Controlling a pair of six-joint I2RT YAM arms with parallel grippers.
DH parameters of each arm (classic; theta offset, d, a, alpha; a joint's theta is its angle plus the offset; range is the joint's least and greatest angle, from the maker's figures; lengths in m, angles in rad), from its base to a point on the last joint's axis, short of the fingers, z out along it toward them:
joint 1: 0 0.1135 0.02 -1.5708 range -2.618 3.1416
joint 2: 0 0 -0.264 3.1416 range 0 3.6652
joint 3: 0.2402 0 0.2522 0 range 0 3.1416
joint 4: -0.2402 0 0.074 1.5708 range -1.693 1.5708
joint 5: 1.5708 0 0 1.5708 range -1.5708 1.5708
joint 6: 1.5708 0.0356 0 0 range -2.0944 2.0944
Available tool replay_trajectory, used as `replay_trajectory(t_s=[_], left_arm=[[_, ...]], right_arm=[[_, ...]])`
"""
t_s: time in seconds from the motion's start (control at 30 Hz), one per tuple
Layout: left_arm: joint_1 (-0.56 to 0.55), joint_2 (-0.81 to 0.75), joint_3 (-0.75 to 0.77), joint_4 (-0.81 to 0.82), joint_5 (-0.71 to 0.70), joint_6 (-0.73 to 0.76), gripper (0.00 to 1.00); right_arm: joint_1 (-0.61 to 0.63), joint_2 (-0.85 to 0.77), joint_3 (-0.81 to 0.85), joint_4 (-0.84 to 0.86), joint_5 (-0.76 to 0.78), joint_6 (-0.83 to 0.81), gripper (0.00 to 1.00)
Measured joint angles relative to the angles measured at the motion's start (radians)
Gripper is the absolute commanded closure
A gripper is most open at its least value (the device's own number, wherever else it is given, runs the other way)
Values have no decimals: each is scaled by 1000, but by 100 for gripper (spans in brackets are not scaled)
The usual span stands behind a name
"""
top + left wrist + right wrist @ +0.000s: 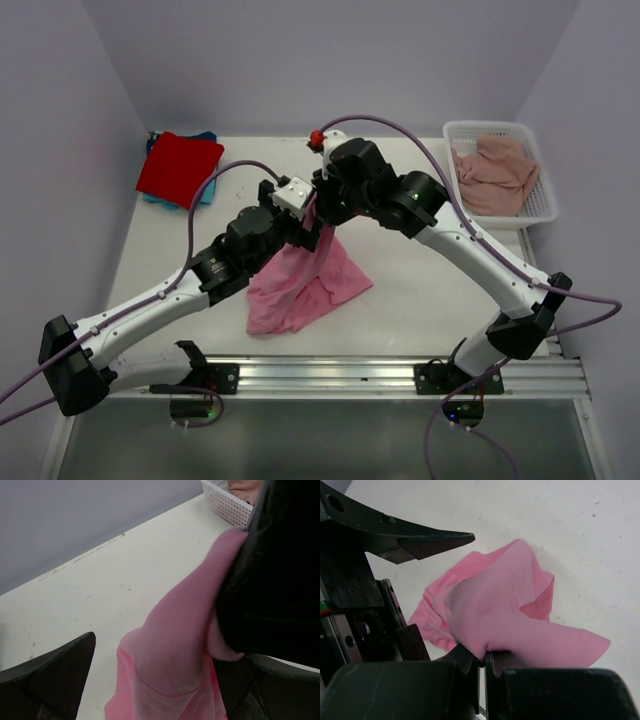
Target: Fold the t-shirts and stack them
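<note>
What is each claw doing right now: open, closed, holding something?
Left claw: open, gripping nothing; the bright pink t-shirt hangs between its jaws.
Right claw: closed on that t-shirt.

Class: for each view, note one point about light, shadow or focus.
Top view: even, soft light, no hard shadows on the table. Left wrist: right gripper looms black, detail lost. Right wrist: pink shirt sharp, own fingers dark and blurred.
</note>
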Motion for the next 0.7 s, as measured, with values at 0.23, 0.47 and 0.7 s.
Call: replay_trajectory(t_s=[0.23,0.47,0.7], left_arm=[[-6,-11,9,-37,-38,-9,2],[-174,-10,33,-94,-131,-25,3],[-306,12,114,25,-85,-5,1]], right_arm=[[-3,60,84,-58,-7,-27,100],[-27,135,148,-96,9,-42,100],[-47,299,159,-58,34,-51,100]])
